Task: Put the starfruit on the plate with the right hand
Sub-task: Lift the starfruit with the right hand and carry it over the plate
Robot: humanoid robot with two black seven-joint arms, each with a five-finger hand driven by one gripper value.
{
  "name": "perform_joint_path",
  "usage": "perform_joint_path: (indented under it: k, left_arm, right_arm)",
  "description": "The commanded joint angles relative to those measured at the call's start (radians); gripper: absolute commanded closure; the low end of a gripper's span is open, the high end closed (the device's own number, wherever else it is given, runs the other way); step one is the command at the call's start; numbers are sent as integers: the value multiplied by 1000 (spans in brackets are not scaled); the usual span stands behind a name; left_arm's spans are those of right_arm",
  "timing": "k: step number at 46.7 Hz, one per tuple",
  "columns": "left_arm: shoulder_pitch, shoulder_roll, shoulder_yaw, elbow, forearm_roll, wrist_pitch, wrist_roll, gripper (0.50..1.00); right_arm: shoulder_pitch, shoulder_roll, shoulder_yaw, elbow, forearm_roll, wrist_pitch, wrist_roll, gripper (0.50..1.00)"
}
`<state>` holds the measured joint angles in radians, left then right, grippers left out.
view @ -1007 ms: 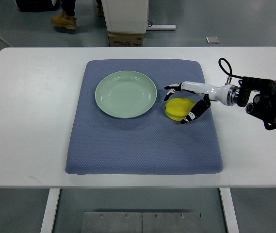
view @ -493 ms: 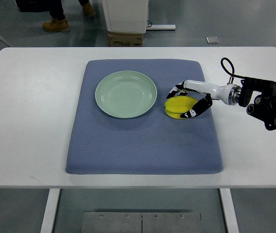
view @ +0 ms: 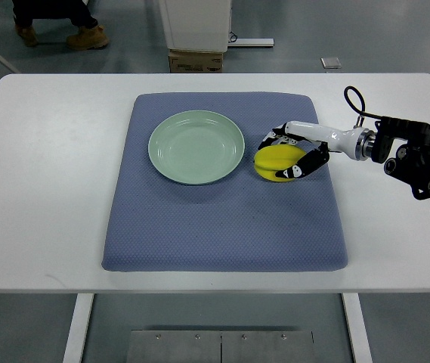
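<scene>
I see bright, even overhead light, sharp focus across the frame. Soft faint shadows under the plate rim and mat edge. White table near blown out, slight edge bowing.

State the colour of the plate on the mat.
Pale green plate; the top view shows it.

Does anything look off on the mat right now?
Nothing stands out. The right hand is closed around the starfruit on the blue mat, just right of the empty plate. The mat lies flat, nothing is spilled or damaged.
</scene>
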<state>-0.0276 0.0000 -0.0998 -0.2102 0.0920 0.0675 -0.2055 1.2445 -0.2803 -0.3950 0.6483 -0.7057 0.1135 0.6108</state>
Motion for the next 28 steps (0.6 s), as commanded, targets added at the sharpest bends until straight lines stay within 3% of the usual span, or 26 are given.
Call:
perform_joint_path:
  k: [1, 11, 28]
  left_arm:
    - [0, 0, 0, 0, 0, 0, 0, 500]
    - [0, 0, 0, 0, 0, 0, 0, 500]
    - [0, 0, 0, 0, 0, 0, 0, 500]
  right_arm:
    - [23, 0, 1, -1, 2, 3, 0, 1000]
    - [76, 29, 7, -4, 21, 9, -2, 1000]
    - [159, 211, 4, -81, 118, 20, -95, 1000]
